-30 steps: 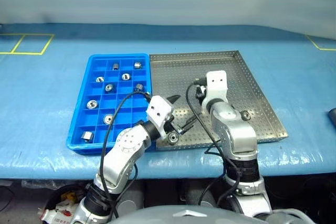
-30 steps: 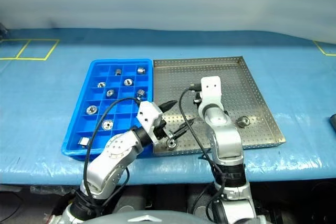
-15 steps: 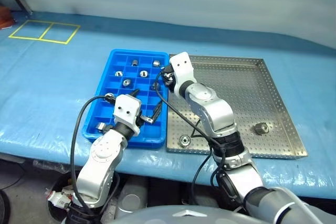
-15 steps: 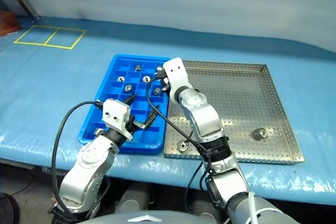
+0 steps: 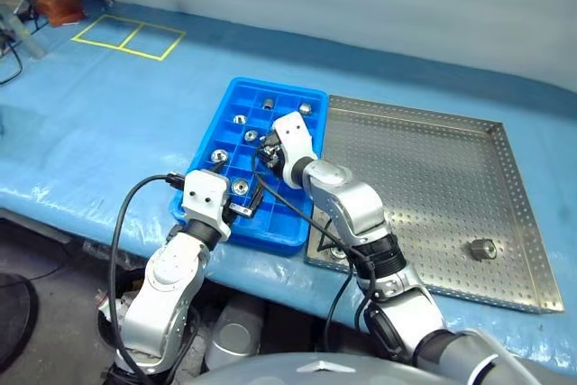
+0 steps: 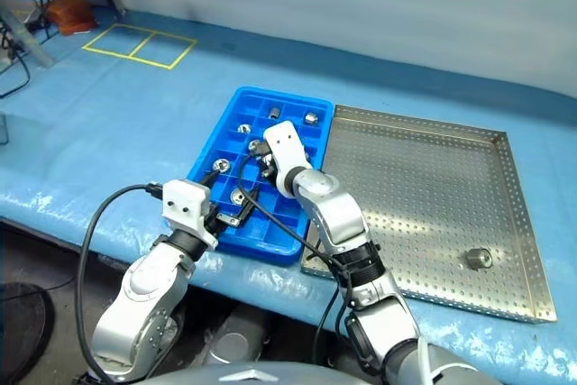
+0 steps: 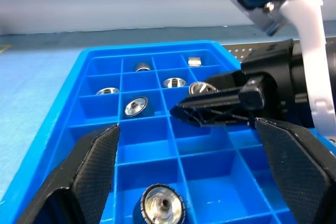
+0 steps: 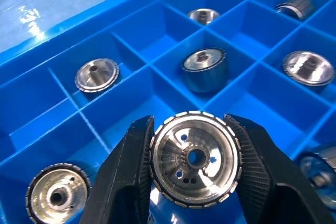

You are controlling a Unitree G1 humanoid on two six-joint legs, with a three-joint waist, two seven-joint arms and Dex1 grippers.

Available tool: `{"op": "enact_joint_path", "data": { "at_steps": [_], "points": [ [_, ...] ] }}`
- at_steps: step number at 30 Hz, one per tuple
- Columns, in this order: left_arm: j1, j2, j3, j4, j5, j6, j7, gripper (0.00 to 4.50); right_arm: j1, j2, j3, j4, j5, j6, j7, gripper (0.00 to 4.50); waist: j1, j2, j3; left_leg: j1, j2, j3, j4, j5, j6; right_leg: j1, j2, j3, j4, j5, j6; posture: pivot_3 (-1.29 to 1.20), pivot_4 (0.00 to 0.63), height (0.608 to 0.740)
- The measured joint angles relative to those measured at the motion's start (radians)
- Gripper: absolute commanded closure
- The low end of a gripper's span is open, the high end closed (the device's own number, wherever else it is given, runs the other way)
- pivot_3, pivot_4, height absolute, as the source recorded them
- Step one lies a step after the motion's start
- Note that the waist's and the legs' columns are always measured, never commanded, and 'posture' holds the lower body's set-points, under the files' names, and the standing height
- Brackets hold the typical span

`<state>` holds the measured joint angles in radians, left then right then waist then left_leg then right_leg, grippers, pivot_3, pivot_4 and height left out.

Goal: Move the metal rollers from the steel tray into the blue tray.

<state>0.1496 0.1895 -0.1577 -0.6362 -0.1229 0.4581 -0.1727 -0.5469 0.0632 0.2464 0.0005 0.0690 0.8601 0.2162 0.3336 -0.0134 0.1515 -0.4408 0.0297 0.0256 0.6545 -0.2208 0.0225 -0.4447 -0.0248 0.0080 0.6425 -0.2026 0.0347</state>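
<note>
A: Start at your left. Where is the left gripper (image 5: 245, 207)?

B: It sits over the near end of the blue tray (image 5: 216, 123), fingers spread wide with nothing between them. From its wrist you look between its two pads (image 7: 92, 169) down the grid; a roller (image 7: 159, 203) stands in the cell just ahead, its bored face turned up.

A: And the tray's long axis?

B: It runs away from you, long side against the steel tray (image 5: 505, 178). You see rollers scattered through separate compartments: a few in the far rows, a few around the middle, one per cell. Most stand on end, hole upward; one at the far end (image 8: 295, 4) lies on its side.

A: The right gripper (image 5: 267, 152)?

B: It reaches across over the middle of the blue tray, pinching a metal roller (image 8: 195, 157) by its ribbed rim. In its wrist view that roller's flat face and centre hole look straight back at the camera, so its axis runs along the fingers. It hangs above a blue cell, not resting in it.

A: Further right?

B: The steel tray lies with its perforated floor mostly bare. One loose roller (image 5: 480, 248) lies near the right rim. Another roller (image 5: 337, 252) shows at the near-left corner, partly behind the right arm.
</note>
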Motion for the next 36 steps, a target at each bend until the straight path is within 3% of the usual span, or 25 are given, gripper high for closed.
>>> {"op": "enact_joint_path", "data": {
  "at_steps": [2,3,9,16,23,30,36],
  "points": [
    [0.003,0.001,0.000,-0.001,-0.005,0.001,-0.002,0.00,0.015,0.003,0.000,-0.001,-0.001,-0.002,-0.004,2.78,0.022,0.000,0.000,-0.001,0.000,0.000,0.000,0.000,-0.001,0.000,0.000,0.000,0.000,0.000,0.000,0.53,0.150,0.740],
    [0.007,0.004,0.000,-0.004,-0.006,0.004,-0.003,0.00,0.017,0.002,-0.005,-0.001,-0.001,-0.001,-0.005,2.04,0.031,0.000,0.000,-0.001,0.000,0.001,0.000,0.000,-0.001,0.000,0.000,0.000,-0.001,0.000,0.000,0.53,0.150,0.740],
    [0.012,0.007,-0.010,-0.005,-0.015,0.014,-0.013,0.00,0.053,-0.007,-0.036,-0.027,0.001,0.001,-0.021,0.11,0.057,0.000,-0.001,0.000,0.000,0.001,0.000,-0.001,-0.002,-0.001,0.000,-0.001,-0.001,0.000,0.000,0.49,0.150,0.740],
    [-0.022,0.004,-0.036,-0.005,-0.016,0.015,-0.043,0.00,0.093,-0.031,-0.049,-0.100,0.012,0.022,-0.040,0.05,0.069,0.000,-0.001,-0.002,0.000,0.000,0.001,0.000,-0.003,-0.001,0.000,-0.003,-0.001,0.000,0.000,0.43,0.150,0.740],
    [-0.110,0.008,-0.055,0.003,-0.046,0.016,-0.101,0.00,0.156,-0.104,-0.154,-0.403,0.026,0.027,-0.059,0.05,0.051,0.000,-0.001,-0.005,0.000,-0.002,0.004,0.000,-0.003,-0.001,0.000,-0.005,-0.001,0.000,0.000,0.29,0.150,0.740],
    [-0.186,0.009,-0.117,0.087,-0.062,0.015,-0.190,0.00,0.285,-0.121,-0.360,-0.570,-0.003,0.113,-0.186,0.05,-0.028,0.001,-0.001,-0.005,-0.001,-0.003,0.006,0.000,-0.002,0.000,-0.001,-0.005,-0.001,0.000,0.001,0.16,0.150,0.740],
    [-0.255,-0.030,-0.182,0.153,-0.088,0.005,-0.251,0.00,0.378,-0.052,-0.491,-0.648,-0.066,0.134,-0.341,0.05,-0.160,0.002,-0.002,-0.004,0.000,-0.004,0.008,0.000,-0.002,0.002,-0.001,-0.004,0.001,0.000,0.000,0.10,0.150,0.740]
  ]
}}
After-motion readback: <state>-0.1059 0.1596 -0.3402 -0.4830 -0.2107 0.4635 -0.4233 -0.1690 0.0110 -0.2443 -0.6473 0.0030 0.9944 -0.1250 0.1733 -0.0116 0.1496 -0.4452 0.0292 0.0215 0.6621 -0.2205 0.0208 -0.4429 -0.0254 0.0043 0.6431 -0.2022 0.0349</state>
